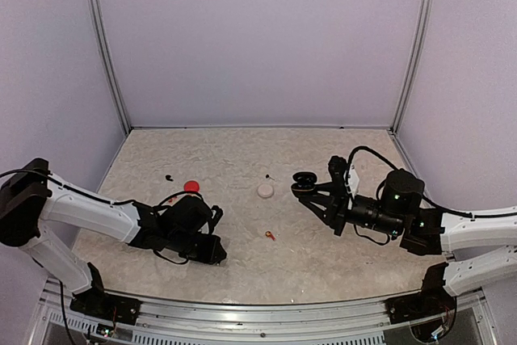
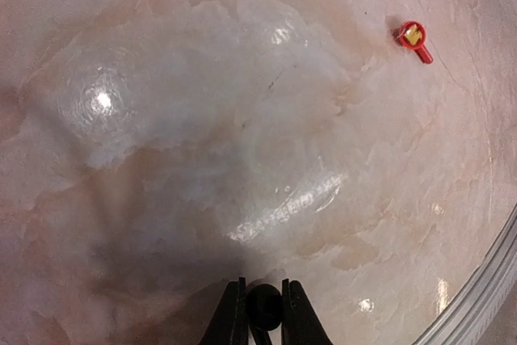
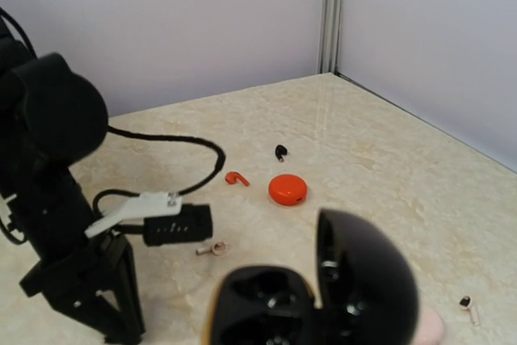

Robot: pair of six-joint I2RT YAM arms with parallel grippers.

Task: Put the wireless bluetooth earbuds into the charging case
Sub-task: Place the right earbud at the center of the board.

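Top external view: the right end effector is clamped on a glossy black round charging case, right of centre over the pale marbled bench. From the right wrist, this case stands wide open, its domed lid tilted up and dark hollows showing in the base.

The left end effector sits low over the near left part of the bench. The left wrist view shows it pinched almost fully closed on a tiny black earbud.

A loose red-orange earbud lies on the bench between the two arms, apart from both. A closed red-orange round case sits beyond the left arm, with a second black earbud and a second red-orange earbud near it. A pale round case rests near the centre. A pale grey earbud lies just right of the black case in the right wrist view.
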